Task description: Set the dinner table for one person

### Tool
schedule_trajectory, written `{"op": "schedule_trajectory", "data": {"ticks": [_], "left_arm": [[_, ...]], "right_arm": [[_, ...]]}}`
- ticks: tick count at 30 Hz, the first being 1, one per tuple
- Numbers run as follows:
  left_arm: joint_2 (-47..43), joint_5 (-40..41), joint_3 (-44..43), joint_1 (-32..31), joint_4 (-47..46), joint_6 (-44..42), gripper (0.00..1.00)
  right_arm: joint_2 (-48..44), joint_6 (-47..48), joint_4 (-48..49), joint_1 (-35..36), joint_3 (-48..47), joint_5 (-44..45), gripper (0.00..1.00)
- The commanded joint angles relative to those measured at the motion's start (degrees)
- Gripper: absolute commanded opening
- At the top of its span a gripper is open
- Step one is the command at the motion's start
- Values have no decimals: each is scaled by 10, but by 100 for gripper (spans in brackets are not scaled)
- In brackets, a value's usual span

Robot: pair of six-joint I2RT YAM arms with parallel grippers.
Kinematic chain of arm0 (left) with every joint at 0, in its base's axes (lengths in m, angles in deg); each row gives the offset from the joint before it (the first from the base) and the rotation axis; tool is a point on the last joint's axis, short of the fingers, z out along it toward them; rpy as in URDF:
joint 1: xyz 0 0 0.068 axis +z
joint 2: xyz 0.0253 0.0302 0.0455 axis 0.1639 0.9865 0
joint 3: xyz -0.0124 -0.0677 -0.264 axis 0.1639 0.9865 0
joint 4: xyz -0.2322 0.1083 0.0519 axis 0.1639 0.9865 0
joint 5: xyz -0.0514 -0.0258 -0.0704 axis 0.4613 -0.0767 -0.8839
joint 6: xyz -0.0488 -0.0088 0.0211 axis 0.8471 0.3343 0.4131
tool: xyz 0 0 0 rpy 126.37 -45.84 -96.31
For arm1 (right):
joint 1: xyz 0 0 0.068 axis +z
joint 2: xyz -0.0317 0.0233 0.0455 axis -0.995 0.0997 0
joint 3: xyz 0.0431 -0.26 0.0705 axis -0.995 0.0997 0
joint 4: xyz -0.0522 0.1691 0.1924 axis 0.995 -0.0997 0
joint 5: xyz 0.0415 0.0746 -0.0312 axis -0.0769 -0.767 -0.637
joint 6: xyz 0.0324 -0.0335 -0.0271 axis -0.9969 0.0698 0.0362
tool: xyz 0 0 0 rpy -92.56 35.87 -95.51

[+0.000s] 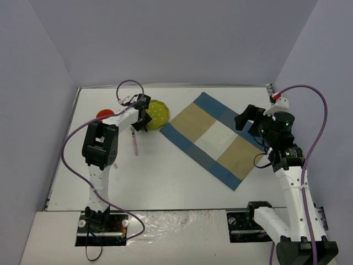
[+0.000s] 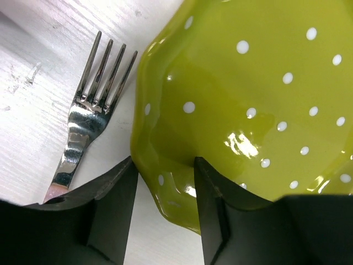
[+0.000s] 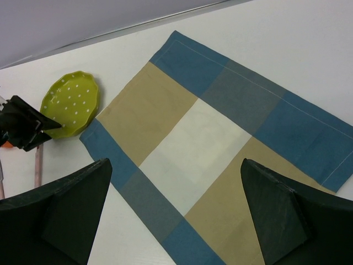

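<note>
A lime-green plate with white dots (image 1: 156, 113) (image 2: 248, 83) (image 3: 71, 102) lies on the white dinner table (image 1: 165, 176) at the back left, just off the placemat's corner. My left gripper (image 1: 144, 116) (image 2: 164, 163) straddles the plate's near rim: one finger is inside the dish and the other outside, with a strip of table showing between that finger and the rim. A steel fork (image 2: 94, 105) with a pink handle (image 1: 134, 141) lies beside the plate. My right gripper (image 1: 251, 139) (image 3: 175, 161) hangs wide open above the placemat, holding nothing.
The blue-and-tan checked placemat (image 1: 215, 138) (image 3: 204, 143) lies diagonally across the middle right of the table. A small red-orange object (image 1: 103, 114) sits behind the left arm. Lavender walls close in the table on three sides.
</note>
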Motion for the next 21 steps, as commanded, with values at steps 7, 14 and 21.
{"op": "schedule_trajectory", "data": {"ticks": [7, 14, 21], "left_arm": [[-46, 40, 6, 6, 12, -25, 0], [-111, 25, -17, 26, -5, -46, 0], [-162, 12, -55, 33, -20, -84, 0]], "right_arm": [[-14, 2, 32, 6, 1, -18, 100], [-11, -2, 31, 6, 2, -27, 100], [-8, -6, 32, 5, 4, -33, 100]]}}
